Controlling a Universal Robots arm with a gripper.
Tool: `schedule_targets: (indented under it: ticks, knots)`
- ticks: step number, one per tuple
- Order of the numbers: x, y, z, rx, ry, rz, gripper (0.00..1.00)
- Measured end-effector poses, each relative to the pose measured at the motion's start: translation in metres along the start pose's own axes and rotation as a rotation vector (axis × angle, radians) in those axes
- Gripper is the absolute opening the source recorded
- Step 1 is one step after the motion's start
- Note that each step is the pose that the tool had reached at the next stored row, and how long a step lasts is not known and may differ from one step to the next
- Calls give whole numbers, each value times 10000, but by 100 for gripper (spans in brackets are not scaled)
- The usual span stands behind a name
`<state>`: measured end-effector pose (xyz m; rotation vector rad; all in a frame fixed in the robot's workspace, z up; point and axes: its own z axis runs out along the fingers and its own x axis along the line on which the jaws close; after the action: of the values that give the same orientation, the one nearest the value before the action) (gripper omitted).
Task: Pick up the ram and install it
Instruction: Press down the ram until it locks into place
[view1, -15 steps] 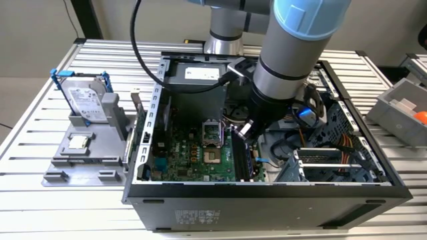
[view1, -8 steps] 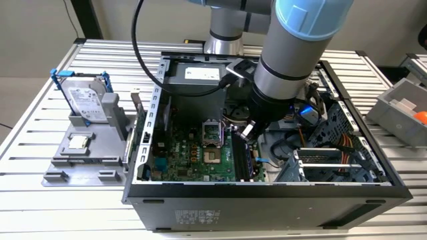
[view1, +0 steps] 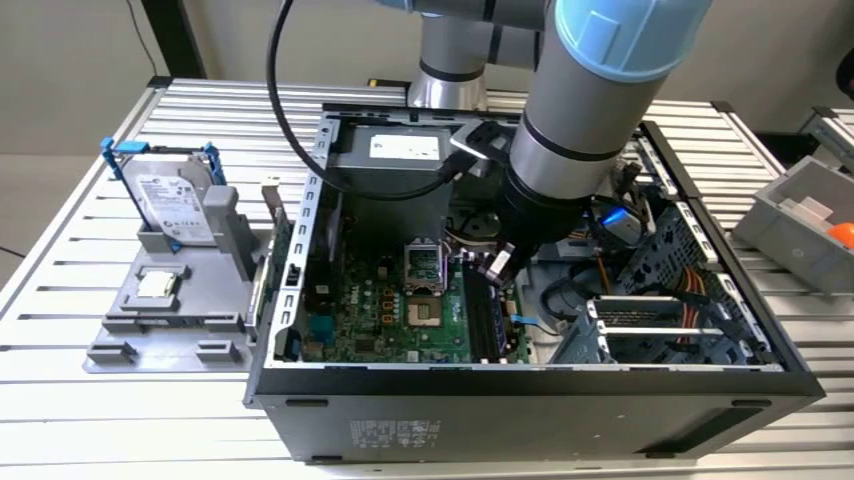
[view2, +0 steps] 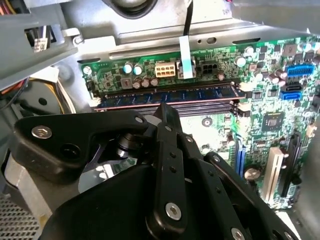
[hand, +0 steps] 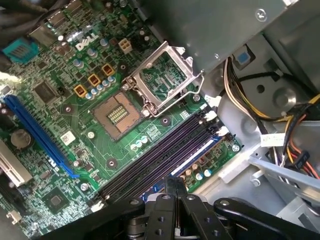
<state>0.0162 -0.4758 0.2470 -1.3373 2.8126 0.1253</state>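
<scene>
A slatted metal table (view1: 80, 420) is carrying an open computer case (view1: 534, 400) that is taking up the middle and lower part of the exterior view. The arm (view1: 587, 120) is reaching down into the case from the top of that view, right of centre. The green motherboard (view1: 360, 310) is lying flat on the case floor, toward the exterior view's left. Outside the case, at the exterior view's left, a grey holder (view1: 160, 320) is standing on the table, with a silver drive (view1: 174, 205) propped upright in it and a small square chip (view1: 156, 285) lying lower down.

The ram (view2: 150, 95) is lying lengthwise in the outermost memory slot, at the board's edge next to the case wall, rising higher than the neighbouring vacant slots. In the first wrist view the bare processor socket (hand: 117, 114) is sitting beside those slots.

The gripper (view2: 167, 112) is hanging just over the slots near the stick's middle, its two fingers pressed together into one narrow bar and clasping nothing. Whether its tip is touching the stick cannot be told.
</scene>
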Motion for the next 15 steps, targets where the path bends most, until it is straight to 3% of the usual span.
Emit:
schedule_targets:
  ticks: [15]
  knots:
    - [-12, -15, 0, -104, 83, -1588, 0]
